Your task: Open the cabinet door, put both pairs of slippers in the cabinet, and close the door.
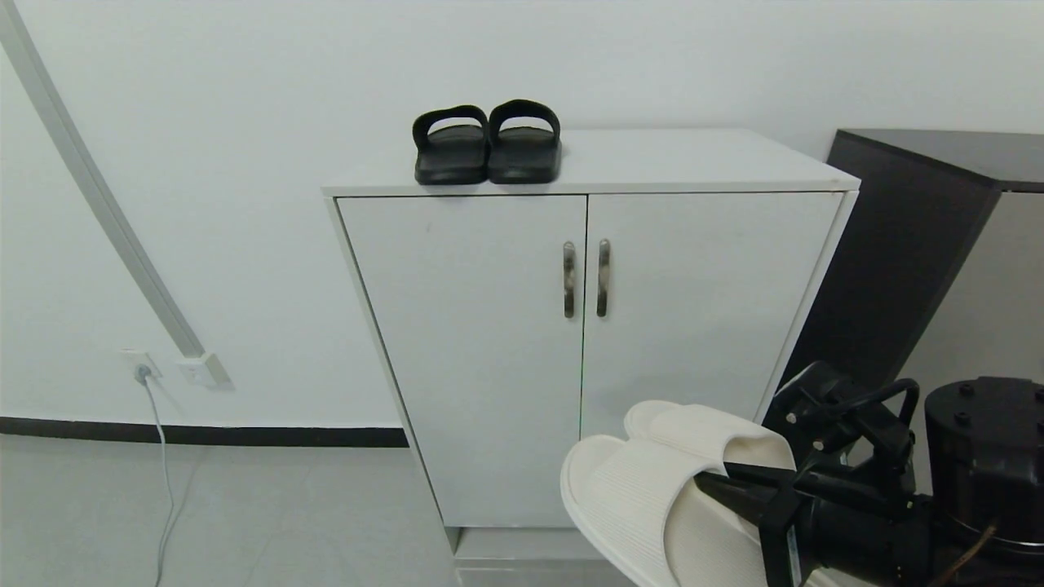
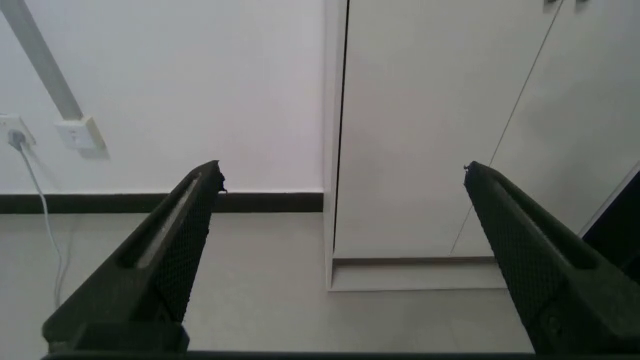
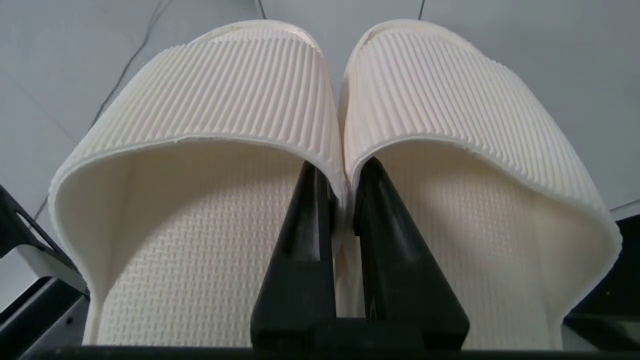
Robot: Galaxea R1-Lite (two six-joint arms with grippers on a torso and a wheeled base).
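White two-door cabinet (image 1: 473, 359) unopened, black rubber slides (image 1: 488, 147) upper centre; right gripper (image 3: 338, 185) jaws pinch cream ribbed slippers (image 3: 225, 105), left gripper (image 2: 340, 172) jaws spread.

Cannot see inside the shut cabinet (image 1: 481, 350). Cannot make out the heels of the white slippers (image 1: 644, 489) before the cabinet, cut by the picture's edge and covered by the right gripper (image 1: 718, 477). Cannot follow the dark unit (image 1: 913, 244) right of the cabinet past the edge.
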